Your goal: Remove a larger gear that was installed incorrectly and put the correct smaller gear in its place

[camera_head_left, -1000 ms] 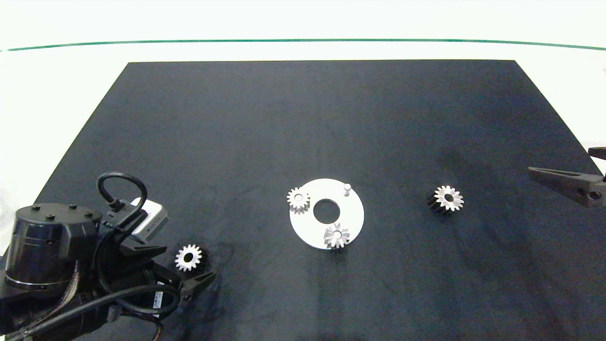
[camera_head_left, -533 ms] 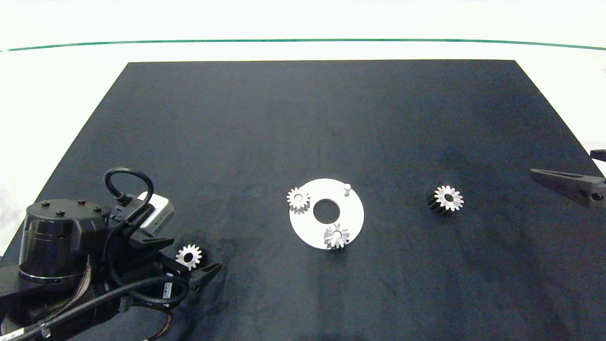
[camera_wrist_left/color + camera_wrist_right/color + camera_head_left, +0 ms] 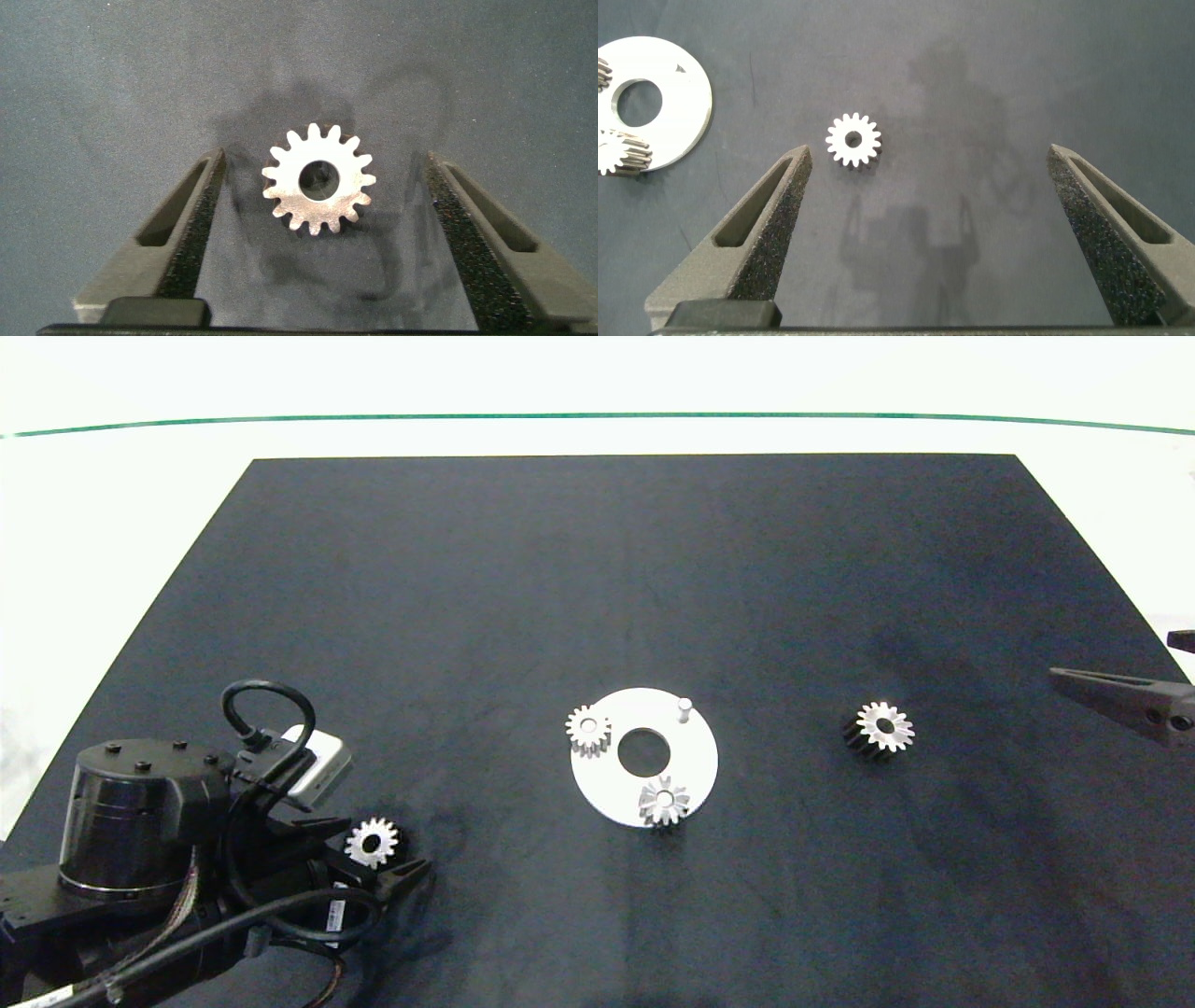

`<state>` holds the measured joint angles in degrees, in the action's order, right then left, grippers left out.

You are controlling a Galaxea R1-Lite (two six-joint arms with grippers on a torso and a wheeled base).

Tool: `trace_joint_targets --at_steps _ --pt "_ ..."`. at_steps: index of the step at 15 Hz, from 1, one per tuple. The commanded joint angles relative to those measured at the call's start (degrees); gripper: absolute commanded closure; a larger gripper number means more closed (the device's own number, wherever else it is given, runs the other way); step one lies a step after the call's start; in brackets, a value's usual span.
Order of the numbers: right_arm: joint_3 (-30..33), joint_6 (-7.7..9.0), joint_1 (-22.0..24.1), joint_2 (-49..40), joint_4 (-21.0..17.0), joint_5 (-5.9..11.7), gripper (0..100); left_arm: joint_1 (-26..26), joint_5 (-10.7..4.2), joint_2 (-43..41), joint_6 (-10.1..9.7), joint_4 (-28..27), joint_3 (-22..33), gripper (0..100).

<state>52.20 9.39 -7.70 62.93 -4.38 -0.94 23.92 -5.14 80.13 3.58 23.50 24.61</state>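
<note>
On the near left part of the dark mat covering the bench, the left claw sat low with its two padded fingers spread apart, one on each side of the smaller gear, touching neither flank. That blunt-toothed gear with the wide bore lay flat on the mat, roughly centred in the gap. Toward the middle of the mat lay a white round plate with a large central hole; two gears sat on it, one at its left edge and one at its near edge, and a bare peg stood at its far right. The larger gear, star-toothed with dark sides, lay on the mat well to the right of the plate, already off it. The right claw hung at the right edge of the bench, fingers wide apart and holding nothing, with the larger gear seen beyond them. The likely risk was in the closing: the fingers would meet tooth tips rather than a smooth wall, so the gear could twist, slide on the mat or tip up on edge if one pad reached it first. Later, the wide bore would need careful lining up over the thin peg, and the two seated gears stood close enough that teeth could clash. Nothing lay on the mat between the smaller gear and the plate.
</note>
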Motion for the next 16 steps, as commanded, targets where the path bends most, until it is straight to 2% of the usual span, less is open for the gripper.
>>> trace_joint_targets --at_steps 1,16 --pt "0.0 0.11 0.0 0.0 0.0 -0.03 0 0.0 -0.04 -0.1 0.02 0.1 -0.2 22" --pt "0.2 0.11 -0.1 -0.4 0.0 0.06 0 0.1 -0.13 0.0 0.11 0.4 -0.4 52"
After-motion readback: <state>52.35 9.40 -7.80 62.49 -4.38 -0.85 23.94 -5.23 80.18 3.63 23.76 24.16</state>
